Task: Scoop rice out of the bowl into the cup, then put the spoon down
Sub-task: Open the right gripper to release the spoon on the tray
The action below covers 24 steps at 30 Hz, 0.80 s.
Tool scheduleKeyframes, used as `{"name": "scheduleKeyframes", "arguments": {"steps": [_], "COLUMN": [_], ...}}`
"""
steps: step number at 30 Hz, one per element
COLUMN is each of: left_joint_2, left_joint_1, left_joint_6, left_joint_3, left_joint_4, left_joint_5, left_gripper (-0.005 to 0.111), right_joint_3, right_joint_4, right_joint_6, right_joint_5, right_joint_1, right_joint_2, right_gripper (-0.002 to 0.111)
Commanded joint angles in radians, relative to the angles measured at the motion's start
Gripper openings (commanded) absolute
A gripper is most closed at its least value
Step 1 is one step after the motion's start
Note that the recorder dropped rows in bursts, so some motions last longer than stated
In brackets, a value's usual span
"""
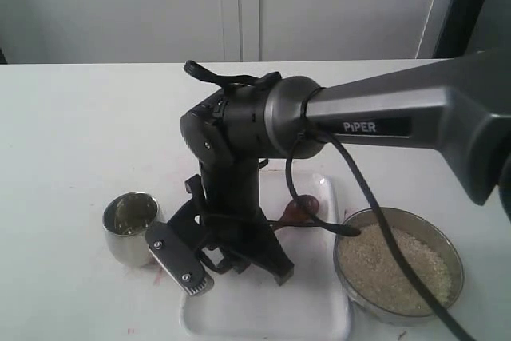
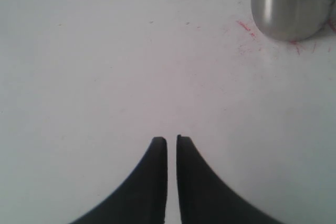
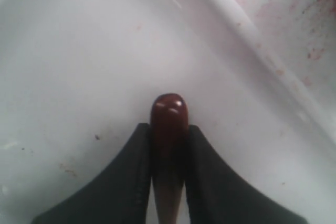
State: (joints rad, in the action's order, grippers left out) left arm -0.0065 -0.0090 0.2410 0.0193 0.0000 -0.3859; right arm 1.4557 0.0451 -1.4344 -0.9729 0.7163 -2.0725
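Note:
My right gripper [image 3: 169, 125] is shut on the end of the dark reddish-brown spoon [image 3: 169, 111], low over the white tray [image 3: 79, 51]. In the exterior view the right gripper [image 1: 239, 265] hangs over the tray [image 1: 319, 321], and the spoon's oval bowl [image 1: 300, 212] shows behind it, close to the tray surface. The steel cup [image 1: 132, 227] stands left of the tray. The wide steel bowl [image 1: 461, 265] holds rice [image 1: 395, 265] at the right. My left gripper [image 2: 171, 139] is partly open and empty over bare table, apart from the cup [image 2: 291, 6].
The right arm's black cable [image 1: 375, 221] trails across the bowl's near side. Faint red marks [image 2: 244, 27] stain the table beside the cup. A white wall stands behind the table's far edge. The left arm is out of the exterior view.

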Motion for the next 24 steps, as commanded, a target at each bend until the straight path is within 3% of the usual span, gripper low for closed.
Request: {"name": "scheduleKeyframes", "arguments": {"steps": [1, 14, 20, 24], "left_joint_2": [0.007, 0.007, 0.007, 0.007], "left_joint_1": [-0.004, -0.004, -0.004, -0.004], "left_joint_6": [-0.006, -0.006, -0.006, -0.006], "left_joint_3": [-0.009, -0.009, -0.009, -0.009], "left_joint_4": [-0.006, -0.006, -0.006, -0.006], "left_joint_5": [-0.048, -0.048, -0.048, -0.048], "left_gripper": [0.014, 0.014, 0.014, 0.014], "right_joint_3": [-0.003, -0.003, -0.003, -0.003], "right_joint_4": [-0.001, -0.038, -0.045, -0.045], "right_joint_6": [0.026, 0.111, 0.111, 0.122], "right_joint_5": [-0.003, 0.009, 0.007, 0.012], "right_joint_1": [0.001, 0.001, 0.001, 0.001], "right_joint_2": [-0.006, -0.006, -0.006, -0.006], "right_gripper": [0.000, 0.001, 0.024, 0.028]}}
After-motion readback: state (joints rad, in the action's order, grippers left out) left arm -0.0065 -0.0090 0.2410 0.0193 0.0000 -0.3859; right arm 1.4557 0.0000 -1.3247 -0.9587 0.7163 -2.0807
